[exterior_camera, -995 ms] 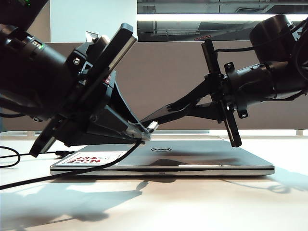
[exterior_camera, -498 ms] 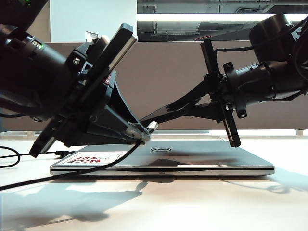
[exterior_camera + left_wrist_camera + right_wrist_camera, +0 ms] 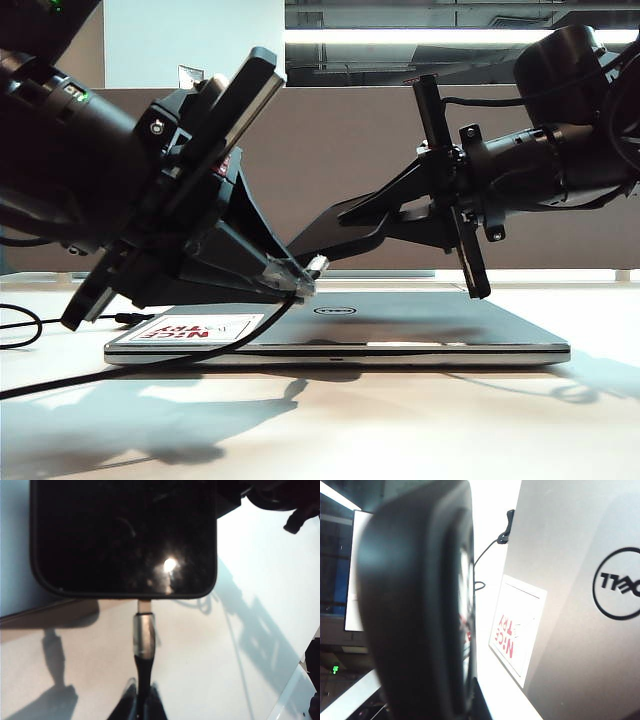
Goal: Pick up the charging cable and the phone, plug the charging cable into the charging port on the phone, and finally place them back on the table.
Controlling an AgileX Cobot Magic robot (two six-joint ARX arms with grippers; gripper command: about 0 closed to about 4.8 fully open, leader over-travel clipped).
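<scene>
Both arms meet mid-frame in the exterior view, right above a closed silver Dell laptop (image 3: pixel 400 325) that takes up most of the white table (image 3: pixel 330 420). The left gripper (image 3: pixel 297 272), coming in from the left, is clenched on the charging cable (image 3: pixel 120 365) just behind its silvery plug (image 3: pixel 144 636). The cord droops from there down to the table and runs off the lower left edge. The right gripper (image 3: pixel 345 222), reaching in from the right, is clamped on the phone (image 3: pixel 122 535), which hangs tilted over the laptop lid. In the left wrist view the plug tip sits right at the phone's bottom edge where the charging port (image 3: pixel 144 599) is; can't tell how deep it's seated. A red-lettered sticker (image 3: pixel 195 329) sits on the laptop's left corner, another thin black cord (image 3: pixel 485 555) lies beyond it, and a grey-brown divider panel (image 3: pixel 350 140) fills the background.
</scene>
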